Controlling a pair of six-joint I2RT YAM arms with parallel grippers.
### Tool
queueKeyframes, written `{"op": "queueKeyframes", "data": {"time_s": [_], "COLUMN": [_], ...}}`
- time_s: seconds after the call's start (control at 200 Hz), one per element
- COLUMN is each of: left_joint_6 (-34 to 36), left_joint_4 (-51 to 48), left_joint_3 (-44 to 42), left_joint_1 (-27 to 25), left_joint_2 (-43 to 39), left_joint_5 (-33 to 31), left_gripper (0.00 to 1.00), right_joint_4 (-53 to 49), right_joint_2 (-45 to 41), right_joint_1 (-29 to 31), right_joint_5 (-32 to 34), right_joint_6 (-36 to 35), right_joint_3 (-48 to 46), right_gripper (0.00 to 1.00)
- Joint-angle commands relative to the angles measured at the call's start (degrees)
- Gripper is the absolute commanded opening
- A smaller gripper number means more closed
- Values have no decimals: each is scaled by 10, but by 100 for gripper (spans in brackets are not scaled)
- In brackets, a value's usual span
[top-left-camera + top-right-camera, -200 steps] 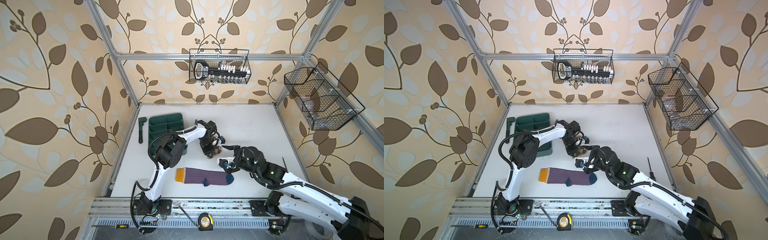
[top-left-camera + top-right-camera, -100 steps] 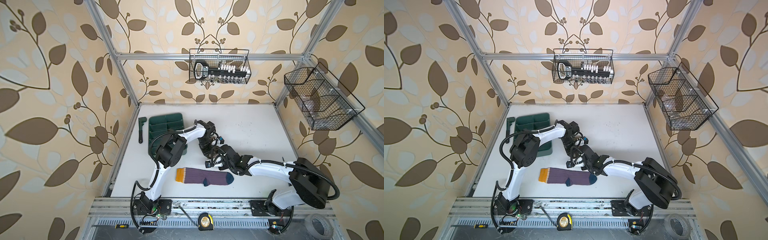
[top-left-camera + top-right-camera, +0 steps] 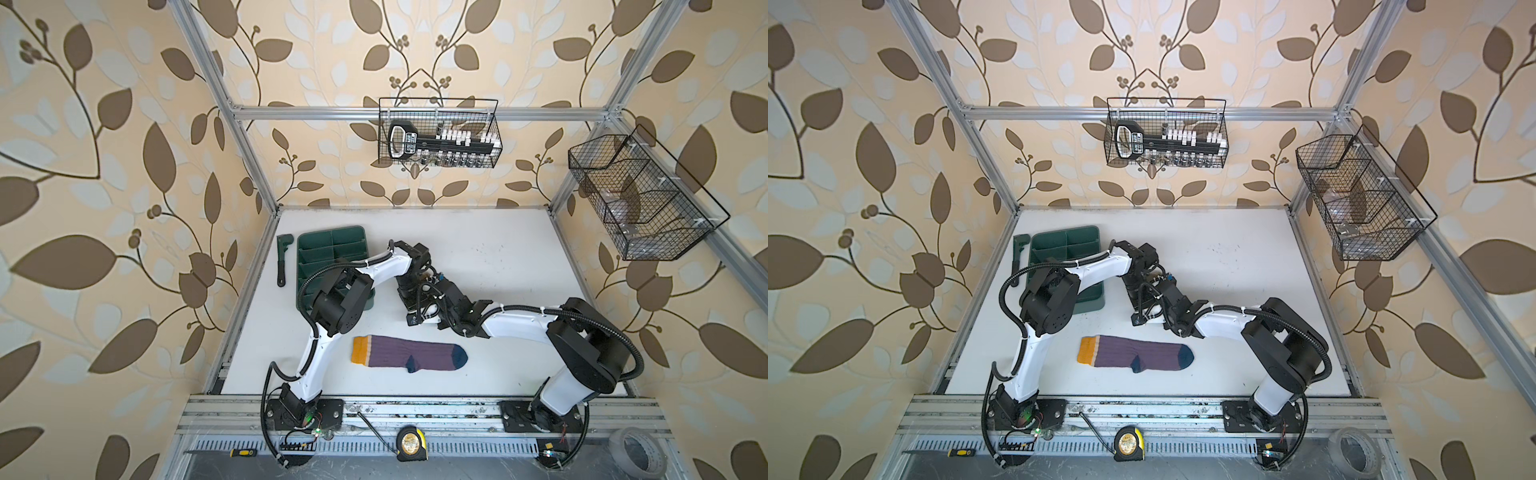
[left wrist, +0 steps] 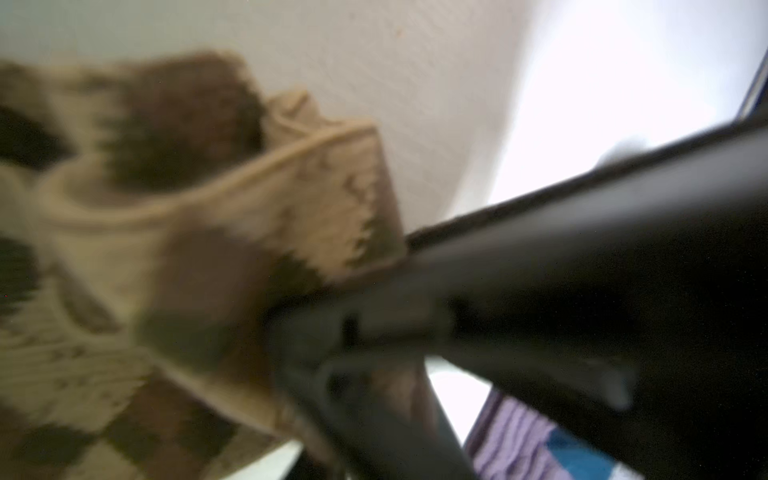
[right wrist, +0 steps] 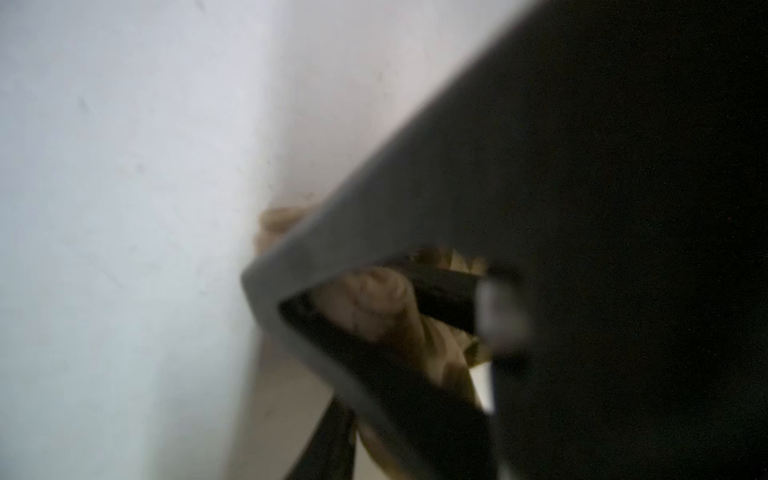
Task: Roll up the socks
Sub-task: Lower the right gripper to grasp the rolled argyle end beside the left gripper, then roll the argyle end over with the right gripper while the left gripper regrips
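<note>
The white table (image 3: 498, 257) carries a dark green divided tray (image 3: 332, 239), the marker for everything else here. Just left of the tray in both top views, not touching it, lies a dark green wrench-shaped tool (image 3: 282, 262) (its long handle runs parallel to the tray's side). Well apart from the tray, forward and to its right, a purple sock (image 3: 409, 356) lies flat, mustard cuff toward the tray's side, navy toe away. A bunched beige sock (image 4: 232, 232) with brown diamonds rests on the white surface in the left wrist view; its place by the tray cannot be told.
</note>
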Motion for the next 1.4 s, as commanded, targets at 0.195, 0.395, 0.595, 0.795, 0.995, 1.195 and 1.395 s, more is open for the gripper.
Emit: {"op": "queueKeyframes", "data": {"time_s": [0.195,0.395,0.595,0.795,0.995,1.195,1.395], "left_joint_6": [-54,-86,-116,-36,52,145,182], "left_joint_4": [154,272,374,323,277,386,533], "left_joint_3": [-109,-199,-312,-395,-428,-480,-486], "left_joint_1": [0,5,7,1,-168,-262,-253], "left_joint_2": [-128,-272,-520,-742,-740,-578,-415], "left_joint_5": [-178,-352,-509,-261,-431,-555,-579], "left_gripper": [58,59,66,80,85,87,82], "right_joint_4": [-104,-252,-374,-465,-508,-525,-549], "right_joint_2": [32,38,79,148,223,263,275], "right_joint_1": [-8,-39,-60,-77,-90,-99,-105], "right_joint_5": [-29,-129,-182,-249,-286,-306,-319], "right_joint_6": [66,147,177,194,196,192,182], "right_joint_3": [22,81,167,251,330,380,403], "right_gripper": [11,8,10,9,12,16,18]}}
